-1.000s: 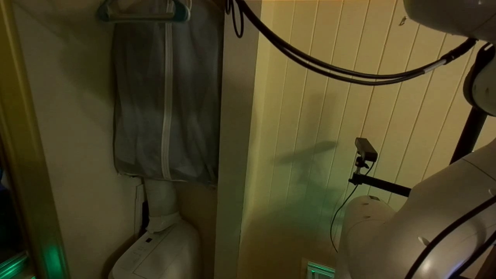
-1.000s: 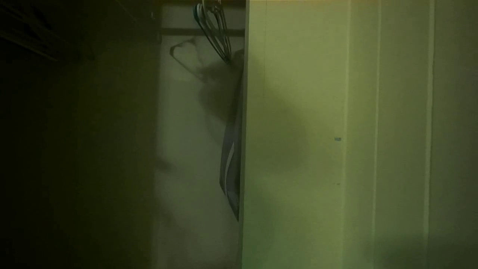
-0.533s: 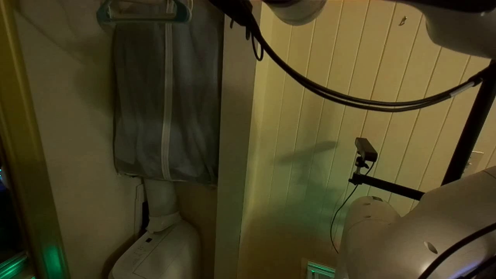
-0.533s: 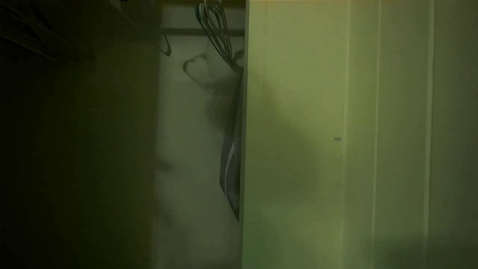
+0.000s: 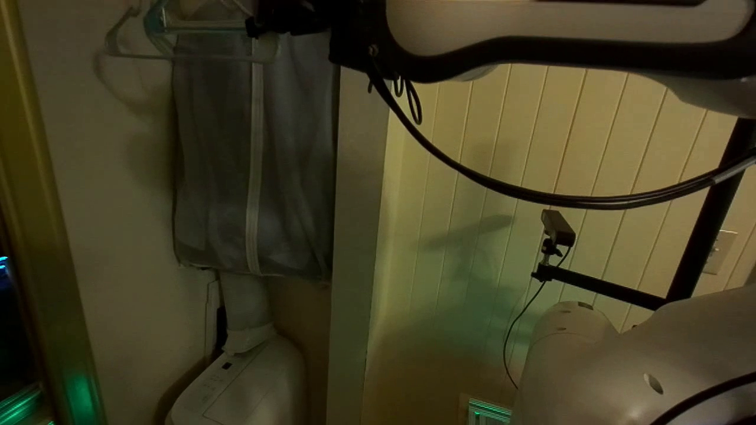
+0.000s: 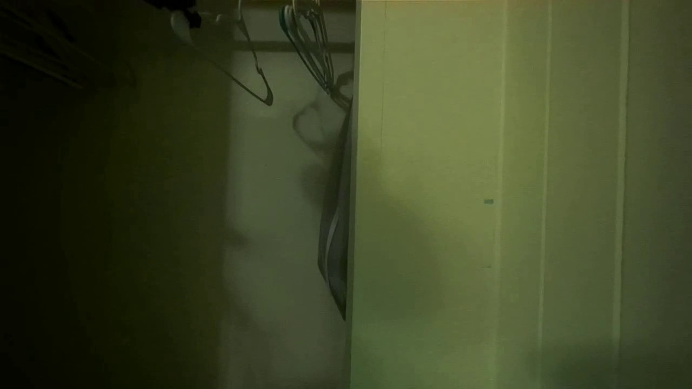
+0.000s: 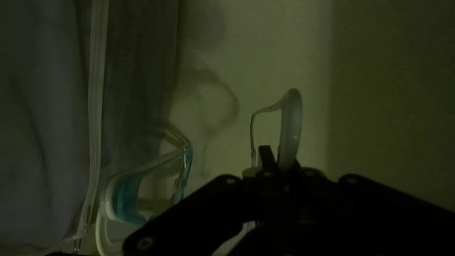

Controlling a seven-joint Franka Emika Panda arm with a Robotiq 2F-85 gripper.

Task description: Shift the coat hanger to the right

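A pale clear coat hanger (image 5: pixel 189 57) hangs tilted in front of the closet and also shows in an exterior view (image 6: pixel 248 89) and the wrist view (image 7: pixel 292 121). My gripper (image 7: pixel 280 163) is shut on one end of this hanger, whose bar runs between the dark fingers. The gripper also shows at the top edge in both exterior views (image 5: pixel 254 28) (image 6: pixel 192 19). The hanger's hook end is mostly out of view. Several other hangers (image 6: pixel 308 48), one with a teal end (image 7: pixel 126 199), hang together apart from the held one.
A grey garment bag (image 5: pixel 215 159) with a pale zip hangs behind the hangers. A partition wall (image 5: pixel 359 206) borders the closet; its broad face fills an exterior view (image 6: pixel 432 162). A white appliance (image 5: pixel 254 383) stands below the bag. A camera on a bracket (image 5: pixel 558 229) sits near the arm.
The arm and gripper have come down into view from the top. The held hanger has come into both exterior views, moving down and, in the darker view, rightward toward the other hangers.
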